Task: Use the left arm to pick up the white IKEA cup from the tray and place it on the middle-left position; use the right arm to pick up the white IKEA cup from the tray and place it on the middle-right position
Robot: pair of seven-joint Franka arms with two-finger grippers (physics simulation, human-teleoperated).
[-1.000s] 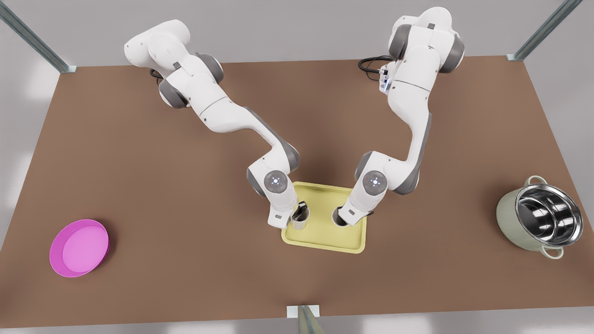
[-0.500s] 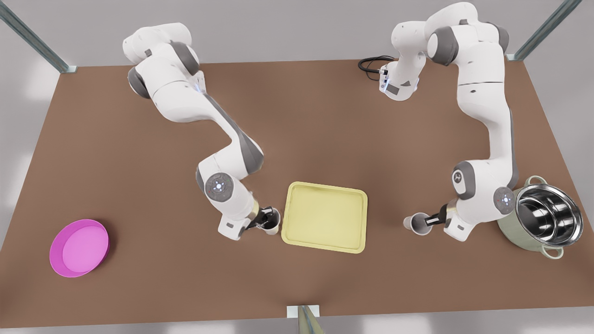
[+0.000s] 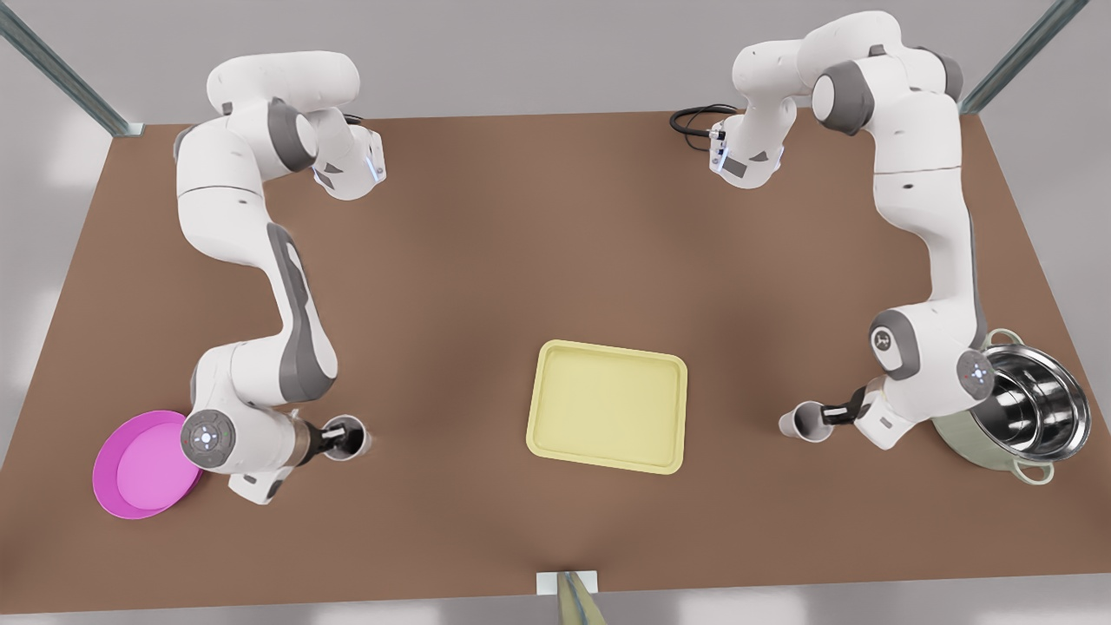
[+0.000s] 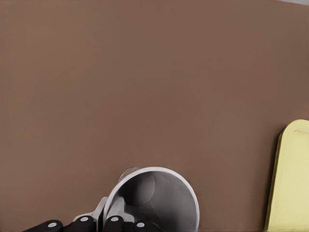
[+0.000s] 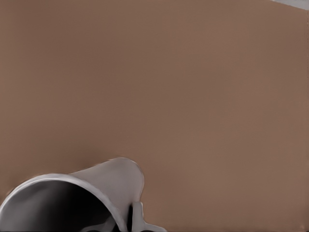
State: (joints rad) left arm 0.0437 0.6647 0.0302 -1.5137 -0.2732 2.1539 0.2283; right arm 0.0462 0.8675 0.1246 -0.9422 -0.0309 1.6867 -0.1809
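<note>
Tray [image 3: 608,406] btwn two cups [image 3: 347,437] [image 3: 803,422], both off it

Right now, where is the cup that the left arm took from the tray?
In the front view the white cup is in the left gripper, over bare tabletop, between the magenta dish and the yellow tray.

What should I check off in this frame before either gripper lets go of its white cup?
1. Left gripper shut on the left cup: ok, one finger is inside the rim.
2. Right gripper shut on the right cup: ok.
3. Both cups off the yellow tray: ok, its floor is bare.
4. Left cup apart from the magenta dish: ok, though the left arm's wrist sits at the dish's rim.
5. Right cup apart from the steel pot: ok.
6. Cup bases resting on the tabletop: cannot tell; in both wrist views the cups look tilted.
</note>
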